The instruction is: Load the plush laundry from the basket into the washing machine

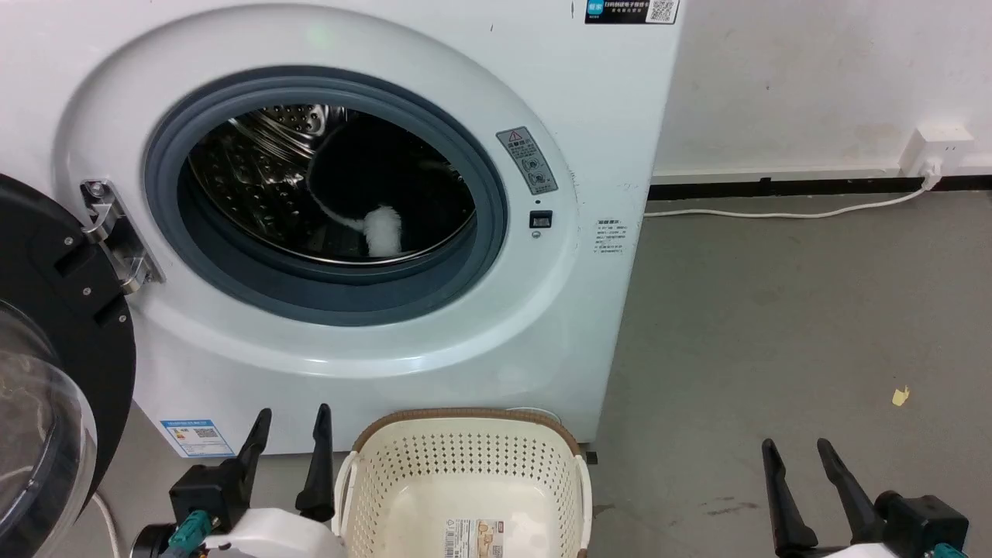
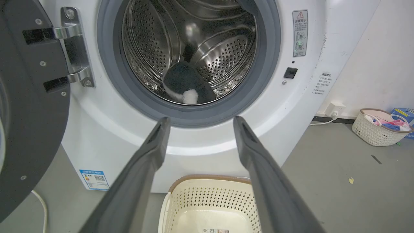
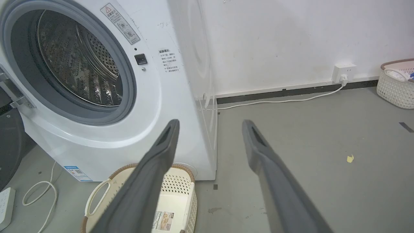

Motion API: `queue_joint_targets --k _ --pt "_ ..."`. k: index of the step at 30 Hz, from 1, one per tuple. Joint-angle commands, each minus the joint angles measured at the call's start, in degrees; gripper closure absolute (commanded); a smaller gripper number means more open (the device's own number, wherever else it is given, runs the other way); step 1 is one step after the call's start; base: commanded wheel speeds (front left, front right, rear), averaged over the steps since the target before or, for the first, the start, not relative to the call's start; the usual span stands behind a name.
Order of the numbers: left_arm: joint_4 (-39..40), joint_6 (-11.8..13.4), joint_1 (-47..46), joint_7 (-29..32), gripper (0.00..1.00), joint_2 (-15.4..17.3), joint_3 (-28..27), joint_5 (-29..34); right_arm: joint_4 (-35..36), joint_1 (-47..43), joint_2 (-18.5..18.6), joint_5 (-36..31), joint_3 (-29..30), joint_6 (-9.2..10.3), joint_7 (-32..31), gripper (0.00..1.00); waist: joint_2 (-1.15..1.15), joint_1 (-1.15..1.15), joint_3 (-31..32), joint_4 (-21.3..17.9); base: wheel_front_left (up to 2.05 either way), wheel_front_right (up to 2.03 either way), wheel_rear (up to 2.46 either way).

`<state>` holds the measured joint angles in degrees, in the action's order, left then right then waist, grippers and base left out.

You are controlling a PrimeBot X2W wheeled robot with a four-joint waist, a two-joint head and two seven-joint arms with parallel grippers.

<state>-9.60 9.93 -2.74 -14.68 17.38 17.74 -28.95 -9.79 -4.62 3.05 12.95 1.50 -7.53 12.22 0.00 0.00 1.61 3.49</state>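
On the grey floor (image 1: 775, 325) a cream basket (image 1: 465, 457) sits just in front of the washing machine (image 1: 542, 325), a label showing on its bare bottom. The door (image 1: 70, 325) hangs open at the left. The plush laundry (image 1: 372, 178), black with a white end, lies inside the steel drum (image 1: 248, 178). Beyond, a cable (image 1: 775, 215) runs along the wall (image 1: 814, 77) to a socket (image 1: 934, 147). The left jaws stand apart just beside the basket, the right jaws apart well to its right, and both point toward the machine.
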Motion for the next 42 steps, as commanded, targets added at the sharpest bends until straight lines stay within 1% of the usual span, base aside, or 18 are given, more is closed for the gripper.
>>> queue_joint_targets --k 1,8,27,37,38,42 --pt "0.37 0.04 1.07 -0.31 0.0 0.32 -0.3 0.3 0.56 -1.05 -0.17 -0.56 -0.19 0.04 0.0 0.0 0.0 0.0 0.06 0.04 0.0 0.0 0.0" --pt "0.96 -0.08 2.58 -0.31 0.0 0.27 -1.3 0.05 1.8 -1.64 -0.17 -0.56 -0.89 0.04 -0.78 0.0 0.0 0.0 0.33 0.26 0.0 0.0 0.0" --pt "3.63 -0.1 4.65 -0.31 0.0 -2.14 -3.19 1.55 2.28 -1.84 -0.17 0.51 -1.83 0.04 -1.15 0.0 0.0 0.0 0.43 0.17 0.0 0.0 0.0" --pt "3.6 -0.98 4.63 -0.31 0.0 -2.89 -4.16 2.45 1.98 -1.52 -0.17 0.67 -2.05 0.04 -1.0 0.0 0.0 0.0 0.34 0.19 0.0 0.0 0.0" --pt "3.53 -0.85 3.94 0.04 1.0 -2.63 -3.88 2.15 1.93 -1.03 0.0 0.22 -1.97 0.0 -1.1 1.0 0.0 0.0 0.34 0.17 0.0 0.0 0.0" --pt "3.56 -0.91 3.94 0.13 1.0 -2.66 -3.91 2.3 1.95 -0.97 0.0 0.12 -1.94 0.0 -1.16 1.0 0.0 0.0 0.32 0.14 0.0 0.0 0.0"
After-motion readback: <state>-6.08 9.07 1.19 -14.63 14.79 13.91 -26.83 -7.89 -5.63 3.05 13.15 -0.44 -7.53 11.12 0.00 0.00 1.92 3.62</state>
